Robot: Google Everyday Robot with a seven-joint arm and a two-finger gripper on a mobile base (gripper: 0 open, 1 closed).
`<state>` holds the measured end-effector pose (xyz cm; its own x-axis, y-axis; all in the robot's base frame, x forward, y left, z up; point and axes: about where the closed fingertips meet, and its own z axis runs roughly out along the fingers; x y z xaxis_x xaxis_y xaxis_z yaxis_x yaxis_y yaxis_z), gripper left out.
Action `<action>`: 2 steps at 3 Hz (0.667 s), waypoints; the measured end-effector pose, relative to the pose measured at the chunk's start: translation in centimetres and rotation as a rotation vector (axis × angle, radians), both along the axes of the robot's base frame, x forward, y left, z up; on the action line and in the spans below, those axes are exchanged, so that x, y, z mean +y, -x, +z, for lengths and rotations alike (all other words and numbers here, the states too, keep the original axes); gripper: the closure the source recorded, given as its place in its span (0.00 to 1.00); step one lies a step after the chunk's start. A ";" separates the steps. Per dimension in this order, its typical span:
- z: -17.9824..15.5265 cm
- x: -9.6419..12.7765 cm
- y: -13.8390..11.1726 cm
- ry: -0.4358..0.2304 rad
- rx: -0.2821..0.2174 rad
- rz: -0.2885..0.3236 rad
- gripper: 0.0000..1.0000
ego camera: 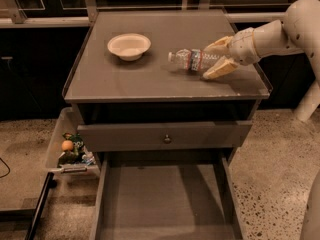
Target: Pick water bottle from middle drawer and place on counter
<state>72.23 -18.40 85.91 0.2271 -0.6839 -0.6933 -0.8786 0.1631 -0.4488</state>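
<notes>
The small clear ribbed plastic water bottle lay on its side on the flat grey cabinet tabletop, long axis left-right, white cap pointing left, its base end loosely between the open jaws of the cream gripper reaching in from the right.

A small clear ribbed plastic bottle is seen lying on the flat grey worktop. The cream gripper is placed at its base end.
</notes>
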 end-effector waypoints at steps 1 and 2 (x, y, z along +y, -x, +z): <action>0.0 0.0 0.0 0.000 0.000 0.000 0.00; 0.0 0.0 0.0 0.000 0.000 0.000 0.00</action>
